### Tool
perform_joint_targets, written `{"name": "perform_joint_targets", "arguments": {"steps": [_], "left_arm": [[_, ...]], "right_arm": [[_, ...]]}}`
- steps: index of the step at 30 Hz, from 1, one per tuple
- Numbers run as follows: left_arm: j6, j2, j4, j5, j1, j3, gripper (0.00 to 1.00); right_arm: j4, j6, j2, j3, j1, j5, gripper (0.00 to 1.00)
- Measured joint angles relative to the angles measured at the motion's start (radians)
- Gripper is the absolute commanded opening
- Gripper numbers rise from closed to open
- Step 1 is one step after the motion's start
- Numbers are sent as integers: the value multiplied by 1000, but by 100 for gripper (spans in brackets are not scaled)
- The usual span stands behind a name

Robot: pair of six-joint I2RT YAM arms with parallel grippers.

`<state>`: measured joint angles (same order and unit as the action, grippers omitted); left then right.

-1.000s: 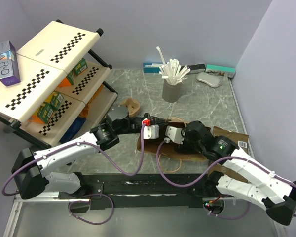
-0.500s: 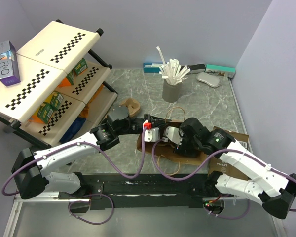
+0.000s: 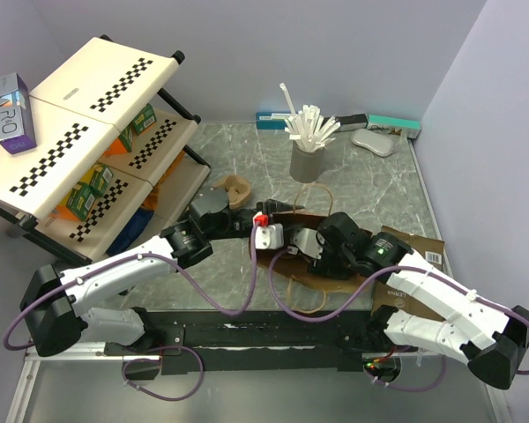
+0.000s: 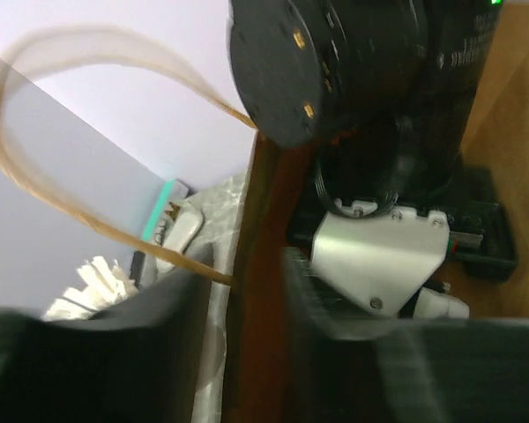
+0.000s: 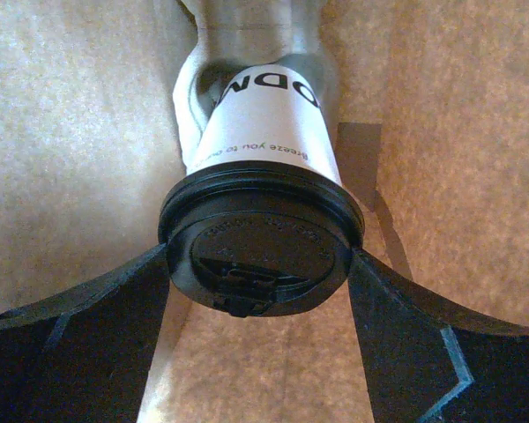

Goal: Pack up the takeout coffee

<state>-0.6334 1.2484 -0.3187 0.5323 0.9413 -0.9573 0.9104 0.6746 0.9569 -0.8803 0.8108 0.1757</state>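
The fingers of the right gripper clamp the lidded takeout coffee inside the brown paper bag standing on the desk, while those of the left gripper stand apart astride the bag's rim, whose mouth may sag and snag the cup.

Both arms reach forward and converge, left hand slightly parted, right hand spread wide, gripping.
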Motion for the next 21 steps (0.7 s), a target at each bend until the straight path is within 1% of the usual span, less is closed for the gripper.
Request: {"name": "perform_joint_targets", "arguments": {"steps": [3,5,8,10,13,15,19,21], "left_arm": [[60,-5,-15,-7,-5,-1,56],[110,-8,-9,-16,-16,-7,57],[190,-15,24,-8,-74,-39,58],[226,-31,79,10,-156,-83,58],[230,-80,185,42,-263,-142,58],[221,-133,270,70,-310,-172,57],[187,-251,443,158,-325,-193,57],[181,-293,506,202,-324,-193,55]], "right_arm": [[-18,4,1,16,0,3,0],[-23,5,1,18,-2,2,0],[-27,5,1,18,-4,-2,0],[-29,4,2,18,-6,-3,0],[-36,4,9,16,-14,-8,0],[-38,6,18,16,-23,-10,0],[-40,14,34,10,-37,-20,0],[-42,18,37,8,-44,-25,0]]}}
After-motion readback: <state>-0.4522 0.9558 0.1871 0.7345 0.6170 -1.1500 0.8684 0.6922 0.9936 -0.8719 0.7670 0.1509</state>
